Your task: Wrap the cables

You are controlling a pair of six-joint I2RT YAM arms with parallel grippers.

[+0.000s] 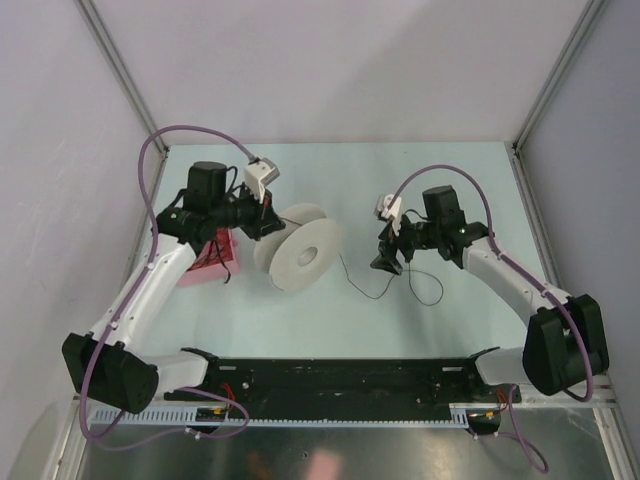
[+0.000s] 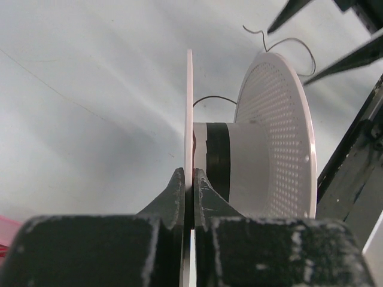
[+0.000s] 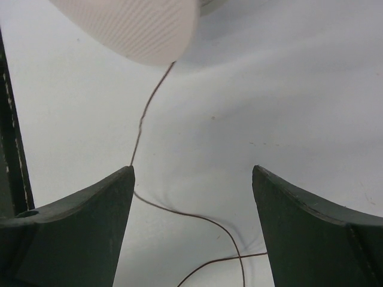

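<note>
1. cables (image 1: 365, 287): one hair-thin dark strand lies loose on the table (image 1: 440, 190). in the top view it leaves the spool (image 1: 300, 255) at its 3 o'clock side and ends in a slack curl at 4 o'clock of the right claw (image 1: 390, 262).
2. left claw (image 2: 190, 179): pressed together on the thin edge of one spool flange, holding the spool up on its rim.
3. right claw: spread wide and low over the table, pinching nothing. the strand crosses its gap, passing just by the tip of the finger (image 3: 78, 221) at 9 o'clock in the right wrist view.
4. step in hand, as i judge it: the spool is steadied and the strand waits to be picked up for a turn. a dark band on the hub may be wound strand; i cannot tell.
5. next move: the strand is far thinner than the fingers, so they must straddle it and close squarely. the strand then needs to be led round the hub under light tension.
</note>
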